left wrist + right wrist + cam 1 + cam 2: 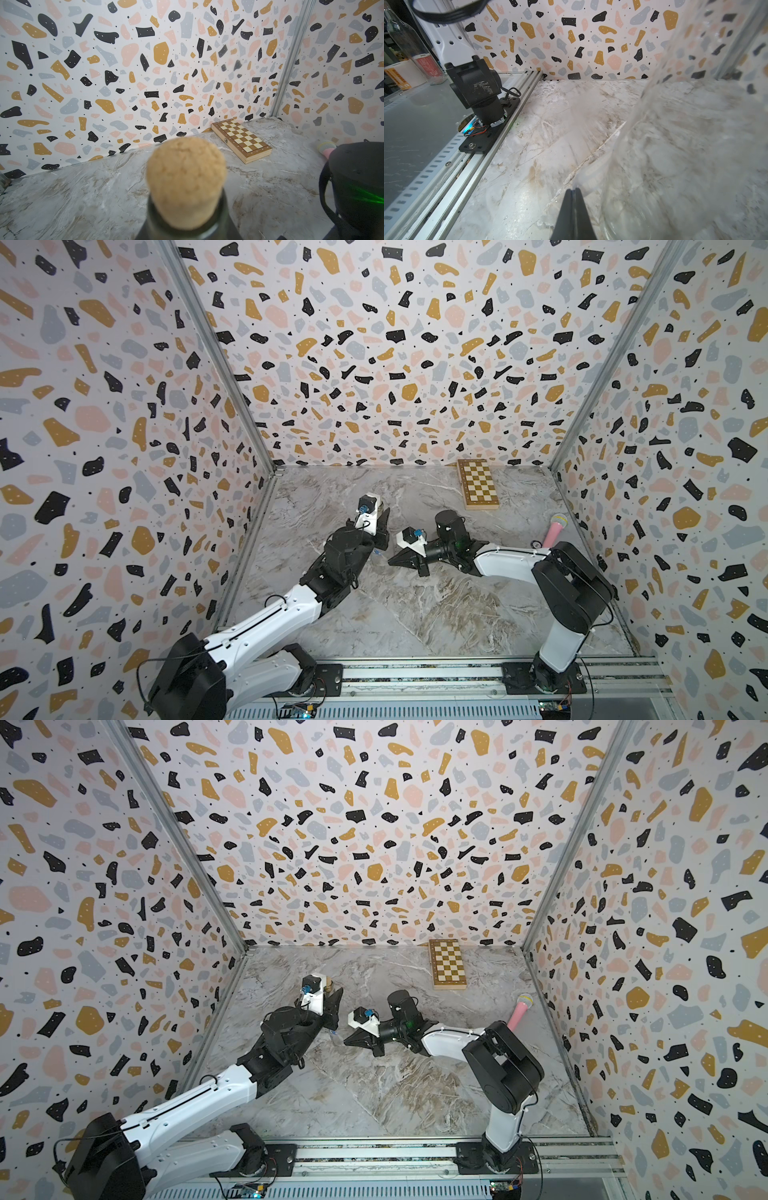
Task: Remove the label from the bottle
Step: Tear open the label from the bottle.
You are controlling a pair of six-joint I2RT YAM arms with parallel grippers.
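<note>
Terrazzo-patterned walls [374, 344], flecked with black, ochre, pink and grey, are enclosing the cell on three sides, with metal strips running up the back corners. A grey marble-look table [415, 614], veined in white and stained brown near the middle, is filling the floor of it. An aluminium rail [415, 672] is running along the front edge and carrying both arm bases.

A folded wooden chessboard [478, 485] is lying flat against the back wall, toward the right. The bottle [675, 145], clear glass, is standing left of centre between the two arms. The left end effector [385, 519] is clamping its neck just below the tan cork [186, 182].

A pink toy microphone [555, 529] is lying near the right wall, well apart from the bottle. The right end effector [572, 190] is pointing its tip at the bottle's glass body with its fingers pressed together; whether anything is caught between them I cannot tell. The label [376, 551] is showing as a small blue scrap on the glass between the two end effectors.
</note>
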